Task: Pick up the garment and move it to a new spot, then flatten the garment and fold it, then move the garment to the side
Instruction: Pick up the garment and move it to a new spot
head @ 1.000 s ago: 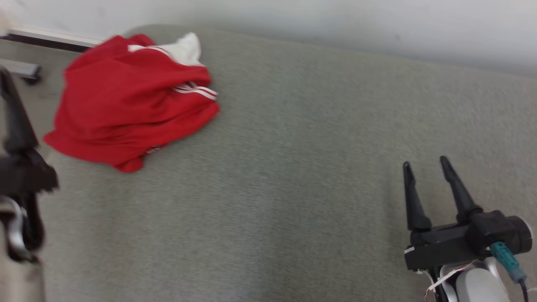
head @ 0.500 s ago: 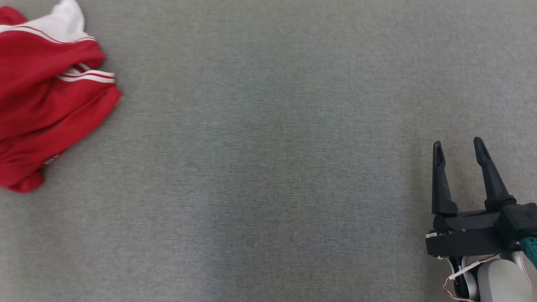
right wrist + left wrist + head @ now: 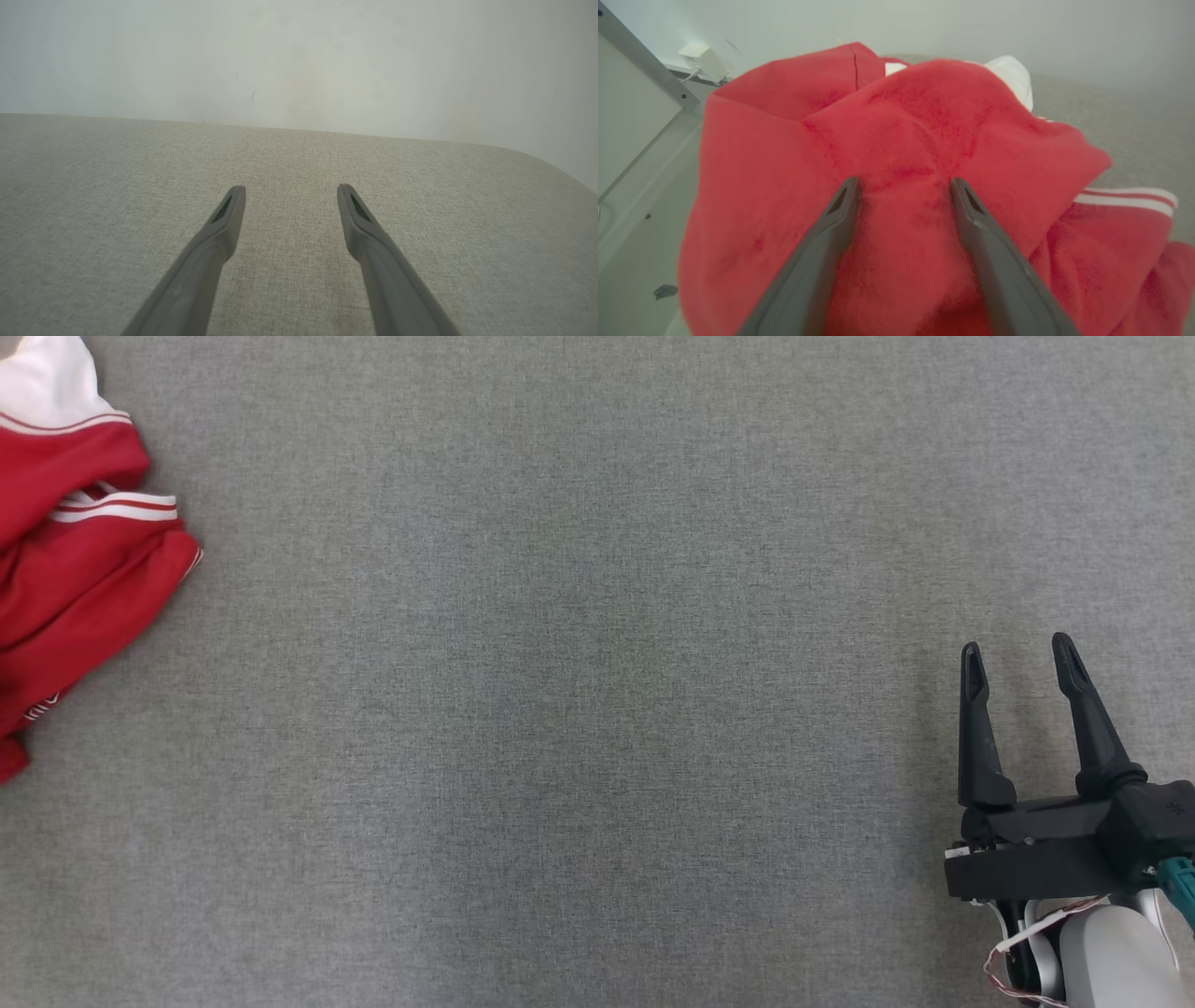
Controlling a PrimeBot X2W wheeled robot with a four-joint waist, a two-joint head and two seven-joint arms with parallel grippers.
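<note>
Fingers on left gripper [image 3: 904, 182] spread wide, empty, aimed at crumpled red fleece garment w/ white stripes [image 3: 924, 116]; right gripper [image 3: 1017, 646] likewise wide, empty. Step 1, pickup: nxt lower & pinch cloth.

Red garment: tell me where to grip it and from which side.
Probably the raised hump of the crumpled garment, approached along the line of the open left pincer, which points at it. Bunched folds there give cloth to pinch; the edges lie flatter.
</note>
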